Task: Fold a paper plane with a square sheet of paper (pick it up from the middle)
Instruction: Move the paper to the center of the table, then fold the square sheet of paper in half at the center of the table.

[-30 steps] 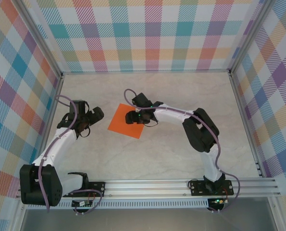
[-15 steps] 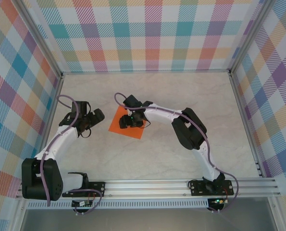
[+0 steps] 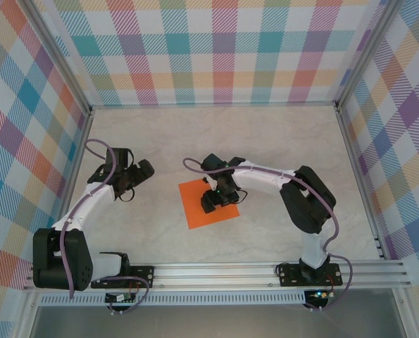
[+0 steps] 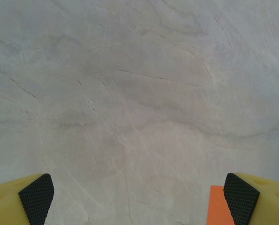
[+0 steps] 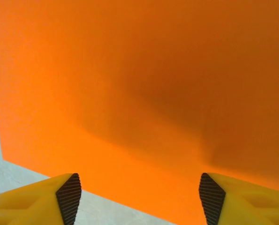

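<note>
Item: square sheet of paper, flat on table, near centre | right gripper directly above it; I see jaws apart, gripping nothing | left gripper spread wide, empty, well apart from the sheet.

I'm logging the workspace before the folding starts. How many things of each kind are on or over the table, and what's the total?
square sheet of paper, orange, flat on the table: 1
grippers, both open: 2 (left gripper, right gripper)
Total: 3
</note>
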Robot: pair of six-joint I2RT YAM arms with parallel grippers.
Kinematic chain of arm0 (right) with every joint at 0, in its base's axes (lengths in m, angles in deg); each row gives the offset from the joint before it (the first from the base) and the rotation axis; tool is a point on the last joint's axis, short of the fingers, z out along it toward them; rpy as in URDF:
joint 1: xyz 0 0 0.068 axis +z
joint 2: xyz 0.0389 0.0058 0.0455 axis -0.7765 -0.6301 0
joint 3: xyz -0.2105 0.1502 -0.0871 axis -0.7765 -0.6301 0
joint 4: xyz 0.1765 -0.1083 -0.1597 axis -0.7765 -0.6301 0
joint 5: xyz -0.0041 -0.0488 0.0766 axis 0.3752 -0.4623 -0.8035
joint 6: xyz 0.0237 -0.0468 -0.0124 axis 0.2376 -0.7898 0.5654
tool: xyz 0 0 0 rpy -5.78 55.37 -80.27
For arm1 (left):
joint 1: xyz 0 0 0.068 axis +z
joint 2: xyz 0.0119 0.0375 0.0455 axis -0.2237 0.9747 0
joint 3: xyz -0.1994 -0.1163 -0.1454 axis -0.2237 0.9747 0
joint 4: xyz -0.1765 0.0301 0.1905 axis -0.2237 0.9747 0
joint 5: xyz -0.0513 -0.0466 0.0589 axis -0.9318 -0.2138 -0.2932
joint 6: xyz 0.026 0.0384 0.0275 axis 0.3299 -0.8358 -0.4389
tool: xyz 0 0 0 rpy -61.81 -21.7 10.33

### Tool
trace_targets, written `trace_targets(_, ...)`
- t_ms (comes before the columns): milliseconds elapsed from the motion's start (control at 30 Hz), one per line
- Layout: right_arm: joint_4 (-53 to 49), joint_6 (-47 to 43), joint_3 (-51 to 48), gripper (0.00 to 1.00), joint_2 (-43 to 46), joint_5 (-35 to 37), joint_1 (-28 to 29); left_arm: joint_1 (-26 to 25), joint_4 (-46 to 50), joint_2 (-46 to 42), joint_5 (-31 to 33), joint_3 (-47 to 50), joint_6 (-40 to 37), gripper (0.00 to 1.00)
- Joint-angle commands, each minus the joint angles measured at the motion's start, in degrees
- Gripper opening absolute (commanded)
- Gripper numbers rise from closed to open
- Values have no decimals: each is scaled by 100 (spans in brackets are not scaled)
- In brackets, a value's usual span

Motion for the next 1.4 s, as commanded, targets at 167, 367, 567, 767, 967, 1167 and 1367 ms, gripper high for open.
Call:
trace_targets(167, -315, 1583, 502, 92, -135, 1341, 80, -2, 363, -223, -30, 49, 191, 99)
trace_targets(367, -590, 1582, 1327, 99, -867, 1438, 202, -3, 518, -281, 160, 62, 158, 100)
trace_targets(567, -787, 1577, 1897, 96, -1383, 1438, 244, 4, 502, -186, 143, 110, 157, 100)
trace_targets(767, -1008, 1512, 2267, 96, -1736, 1348, 314, 2, 465, -106, 119, 107, 165, 100)
trace_targets(967, -1103, 1538, 2307, 97, -1907, 1313, 328, 4, 451, -58, 122, 127, 158, 100)
trace_targets(1167, -1107, 1547, 2199, 92, -2078, 1225, 328, -8, 455, 14, 115, 120, 158, 100)
trace_targets(1367, -1103, 1607, 2069, 83, -2126, 1220, 323, 4, 485, 0, 126, 105, 157, 100)
